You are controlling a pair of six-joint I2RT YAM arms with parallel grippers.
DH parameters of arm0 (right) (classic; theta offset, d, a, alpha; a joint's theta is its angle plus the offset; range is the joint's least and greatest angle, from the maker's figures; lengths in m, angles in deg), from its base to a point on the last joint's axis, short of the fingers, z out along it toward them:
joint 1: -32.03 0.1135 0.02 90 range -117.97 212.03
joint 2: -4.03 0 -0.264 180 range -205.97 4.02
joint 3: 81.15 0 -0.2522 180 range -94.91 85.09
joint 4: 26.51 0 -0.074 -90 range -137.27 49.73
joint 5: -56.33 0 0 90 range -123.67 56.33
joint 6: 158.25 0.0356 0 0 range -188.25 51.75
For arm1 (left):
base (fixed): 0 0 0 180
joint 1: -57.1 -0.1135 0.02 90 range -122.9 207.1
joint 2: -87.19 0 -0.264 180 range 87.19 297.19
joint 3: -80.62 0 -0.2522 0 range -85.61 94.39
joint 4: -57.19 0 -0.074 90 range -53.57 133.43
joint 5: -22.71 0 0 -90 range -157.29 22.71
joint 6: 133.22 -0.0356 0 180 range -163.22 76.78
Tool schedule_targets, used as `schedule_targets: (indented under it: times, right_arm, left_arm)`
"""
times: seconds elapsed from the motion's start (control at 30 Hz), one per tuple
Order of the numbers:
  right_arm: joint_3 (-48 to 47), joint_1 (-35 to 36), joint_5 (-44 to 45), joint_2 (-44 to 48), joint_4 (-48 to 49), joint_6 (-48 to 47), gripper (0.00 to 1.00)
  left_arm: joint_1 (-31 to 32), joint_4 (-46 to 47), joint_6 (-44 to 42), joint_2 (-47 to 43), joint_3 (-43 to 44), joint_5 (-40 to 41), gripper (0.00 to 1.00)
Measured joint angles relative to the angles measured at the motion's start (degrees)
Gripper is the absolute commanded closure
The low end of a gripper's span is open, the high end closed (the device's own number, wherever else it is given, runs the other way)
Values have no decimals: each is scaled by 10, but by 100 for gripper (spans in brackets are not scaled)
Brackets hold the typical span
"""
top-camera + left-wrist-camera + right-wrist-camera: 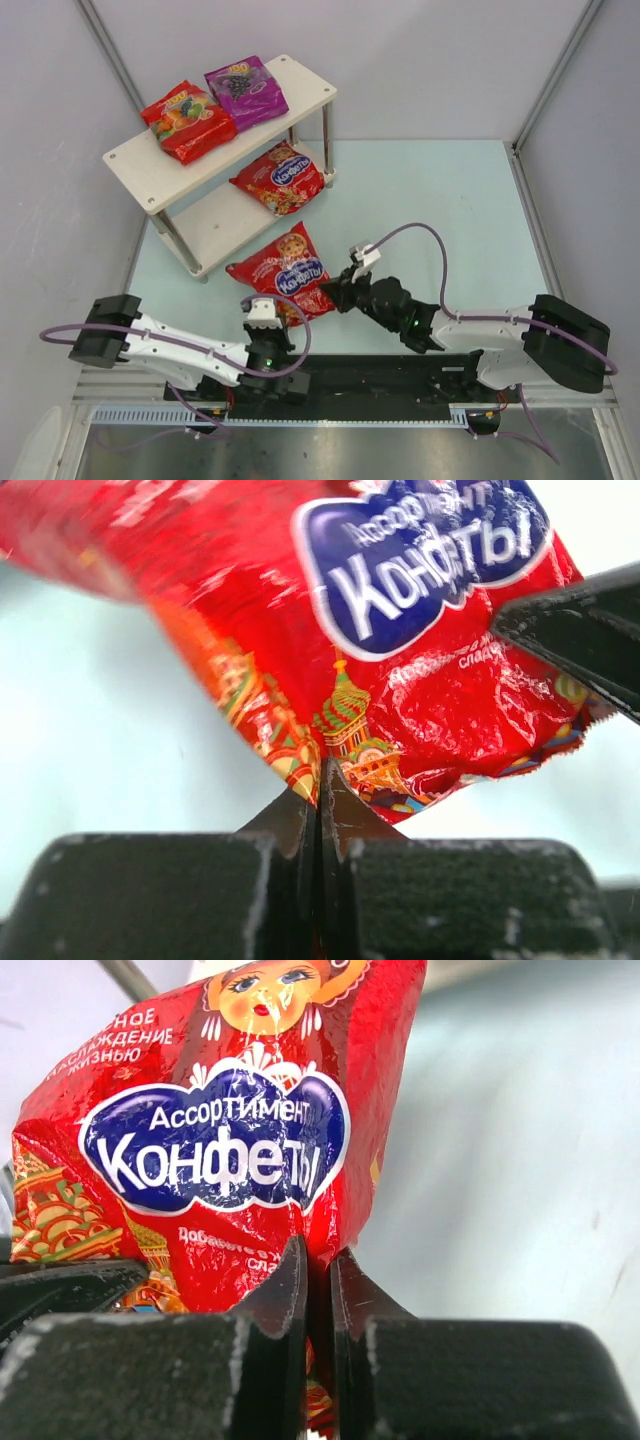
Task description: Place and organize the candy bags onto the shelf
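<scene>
A red candy bag (285, 268) with a blue oval logo is held over the pale table in front of the shelf (140, 165). My left gripper (272, 303) is shut on its near bottom edge, and in the left wrist view the jaws (320, 780) pinch the foil of the bag (420, 660). My right gripper (333, 293) is shut on the bag's right edge, and the right wrist view shows that grip (320, 1260) on the bag (230, 1110). A red fruit bag (188, 120) and a purple bag (245, 90) lie on the top tier. Another red bag (280, 178) lies on the lower tier.
The shelf stands at the back left, against the grey left wall (50, 200), with thin metal legs (178, 243) at its near corner. The light blue table surface (430, 200) stretches to the right. Cables (420, 232) loop above the right arm.
</scene>
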Motion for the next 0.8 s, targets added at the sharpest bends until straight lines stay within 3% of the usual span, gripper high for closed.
schedule_targets:
  times: [0.13, 0.23, 0.33, 0.43, 0.5, 0.67, 0.8]
  right_arm:
    - [-47, -63, -84, -26, 14, -41, 100]
    - [-94, -98, -143, -68, 23, -53, 100]
    - [-131, -123, -176, -101, 25, -64, 100]
    - [-152, -149, -199, -123, 23, -75, 100]
    - [-162, -156, -209, -132, 13, -82, 100]
    - [-191, -179, -223, -146, 0, -101, 100]
    - [-217, -196, -230, -154, 0, -111, 100]
  left_arm:
    - [-56, -18, 14, -45, 2, 45, 100]
    - [-99, 7, -35, -85, 2, 61, 100]
    - [-138, 148, -225, -125, -14, 62, 100]
    - [-182, 434, -508, -181, -104, 26, 100]
    - [-212, 554, -628, -187, -144, -11, 100]
    - [-257, 705, -817, -110, -122, -52, 100]
    - [-303, 789, -909, -89, -110, -88, 100]
